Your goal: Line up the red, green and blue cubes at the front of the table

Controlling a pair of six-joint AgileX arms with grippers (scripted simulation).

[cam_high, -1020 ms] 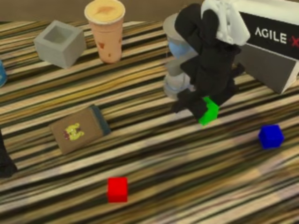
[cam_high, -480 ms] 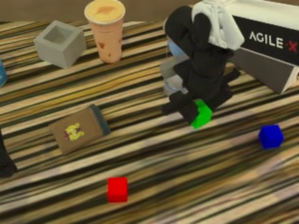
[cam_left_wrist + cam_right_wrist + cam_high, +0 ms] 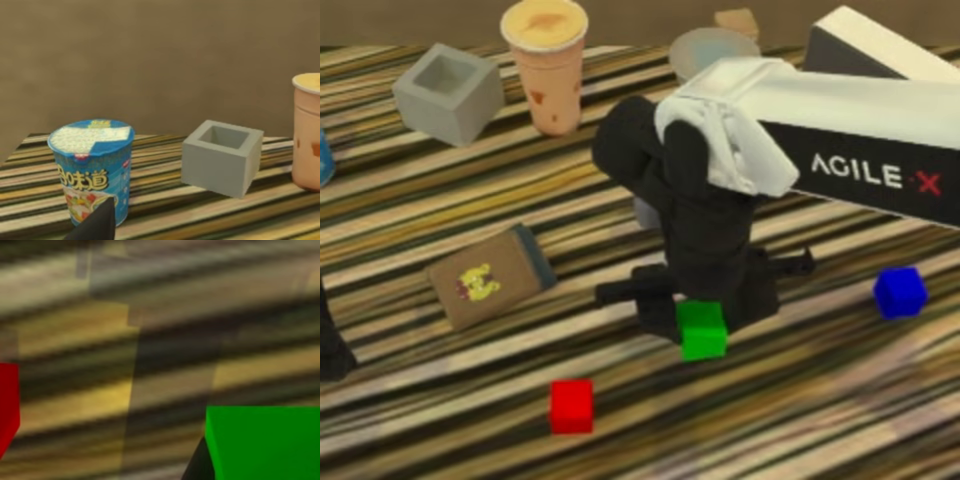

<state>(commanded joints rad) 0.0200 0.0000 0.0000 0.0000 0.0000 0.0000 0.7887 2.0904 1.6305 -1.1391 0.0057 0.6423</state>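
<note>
Even, soft light; blurred close-up of the table (image 3: 150,340) stripes.

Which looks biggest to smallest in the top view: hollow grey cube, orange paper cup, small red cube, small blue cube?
1. Orange paper cup, roughly level with
2. hollow grey cube: too close to rank firmly.
3. Small red cube and small blue cube: alike; red sits nearer the front.

The right arm (image 3: 840,150) is white-shelled, lettered "AGILE X" on a black panel, ending in a black wrist.
</note>
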